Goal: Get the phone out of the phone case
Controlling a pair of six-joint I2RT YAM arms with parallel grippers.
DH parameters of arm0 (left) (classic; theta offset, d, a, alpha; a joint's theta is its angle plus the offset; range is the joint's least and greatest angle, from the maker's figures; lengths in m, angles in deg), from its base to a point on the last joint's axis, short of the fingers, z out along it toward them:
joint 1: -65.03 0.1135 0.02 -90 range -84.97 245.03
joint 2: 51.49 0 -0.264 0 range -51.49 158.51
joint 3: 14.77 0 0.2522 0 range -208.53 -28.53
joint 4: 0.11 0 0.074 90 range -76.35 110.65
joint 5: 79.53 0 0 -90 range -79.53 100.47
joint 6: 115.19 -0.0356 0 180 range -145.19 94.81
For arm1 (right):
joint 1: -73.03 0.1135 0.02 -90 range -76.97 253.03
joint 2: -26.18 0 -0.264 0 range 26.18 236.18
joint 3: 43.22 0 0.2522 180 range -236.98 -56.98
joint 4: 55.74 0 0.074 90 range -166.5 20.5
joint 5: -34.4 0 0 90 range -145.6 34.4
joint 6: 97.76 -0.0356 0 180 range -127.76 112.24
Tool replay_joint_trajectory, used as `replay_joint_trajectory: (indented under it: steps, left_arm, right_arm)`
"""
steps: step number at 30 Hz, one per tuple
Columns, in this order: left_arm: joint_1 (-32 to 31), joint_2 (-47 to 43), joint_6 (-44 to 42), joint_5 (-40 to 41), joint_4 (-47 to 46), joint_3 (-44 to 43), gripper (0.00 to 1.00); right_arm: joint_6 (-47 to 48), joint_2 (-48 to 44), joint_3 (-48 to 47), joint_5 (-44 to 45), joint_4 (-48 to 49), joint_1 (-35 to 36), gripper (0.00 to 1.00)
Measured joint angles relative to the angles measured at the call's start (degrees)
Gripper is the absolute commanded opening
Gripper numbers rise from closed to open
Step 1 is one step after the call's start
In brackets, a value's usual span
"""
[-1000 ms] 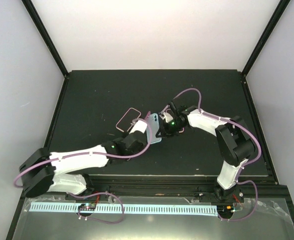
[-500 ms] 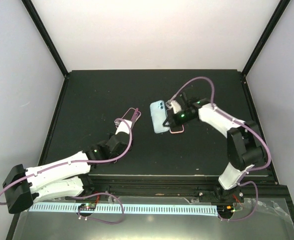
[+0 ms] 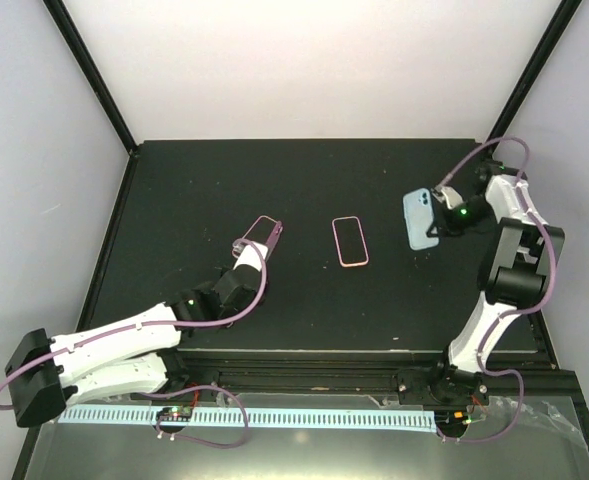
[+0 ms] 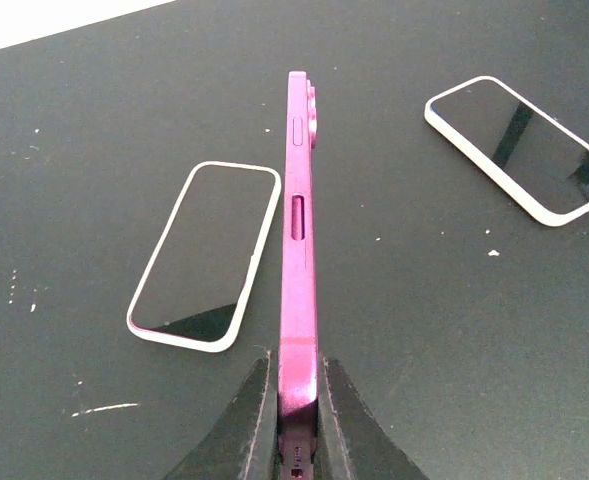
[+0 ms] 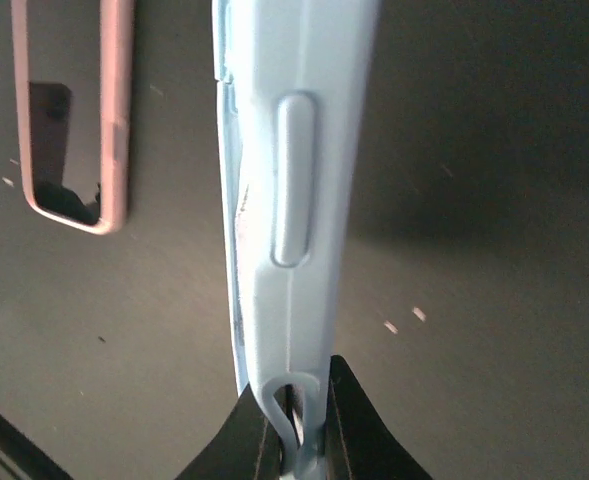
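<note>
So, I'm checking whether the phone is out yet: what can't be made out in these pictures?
Right wrist: the light blue case, clamped in the right gripper, shows edge-on only; any phone inside is hidden.
Top view: the same case is too small to show its contents.
Left wrist: the magenta handset in the left gripper shows only its edge; its faces are hidden.

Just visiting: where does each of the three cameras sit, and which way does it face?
Top external: fixed above and behind the bases, facing down on the black table; left arm and right arm show whole.
Left wrist: on the left arm, facing along its jaws, shut on an edge-on magenta device.
Right wrist: on the right arm, facing along its jaws, shut on the light blue phone case.
Shared: top and right wrist both show the pink case on the table.
</note>
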State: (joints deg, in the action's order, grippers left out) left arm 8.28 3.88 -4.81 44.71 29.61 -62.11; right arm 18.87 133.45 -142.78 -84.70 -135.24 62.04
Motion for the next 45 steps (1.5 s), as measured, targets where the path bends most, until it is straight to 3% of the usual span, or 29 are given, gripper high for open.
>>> replay_joint_trajectory:
  steps: [4,11,13,18,20,22,23,25,29,36,45]
  left_arm:
    - [-0.2,1.7,-0.4,-0.5,-1.3,0.0,0.02]
    - [-0.3,5.3,-1.7,-1.1,-1.5,-0.2,0.02]
    - [-0.4,5.4,-1.8,-1.2,-1.5,-0.5,0.02]
    - [-0.5,5.2,-1.8,-1.2,-1.7,-0.9,0.02]
    - [-0.6,4.9,-1.8,-1.2,-1.7,-0.9,0.02]
    - [-0.7,4.8,-2.0,-1.2,-1.7,-0.9,0.02]
    - [-0.7,4.8,-2.3,-1.2,-1.5,-0.9,0.02]
    - [-0.7,5.0,-3.1,-1.2,-1.1,-1.0,0.02]
    - [-0.7,8.1,-5.1,-0.5,1.0,-3.7,0.01]
    - [-0.8,21.2,-9.3,2.9,2.5,-12.5,0.02]
    - [-2.5,39.1,-15.6,10.5,3.8,-23.8,0.02]
  right_arm:
    - [4.7,6.6,-2.9,2.0,-7.4,-5.7,0.01]
    - [7.9,16.1,-9.4,2.4,-16.0,-5.8,0.02]
    - [7.7,17.9,-10.9,2.5,-16.6,-5.8,0.11]
    - [5.9,20.0,-12.8,2.7,-16.1,-6.8,0.18]
    - [4.9,20.0,-12.8,3.5,-15.1,-7.2,0.31]
    - [4.3,20.0,-12.8,4.7,-13.6,-7.6,0.37]
    - [4.0,19.8,-12.7,5.5,-12.7,-7.8,0.48]
    - [3.6,18.9,-12.2,6.4,-10.8,-8.2,0.57]
    - [3.9,12.6,-7.4,8.2,-5.4,-8.4,0.57]
    - [4.4,-2.0,0.7,6.6,1.1,-7.7,0.58]
    - [2.9,-7.8,11.2,1.6,5.3,-1.6,0.60]
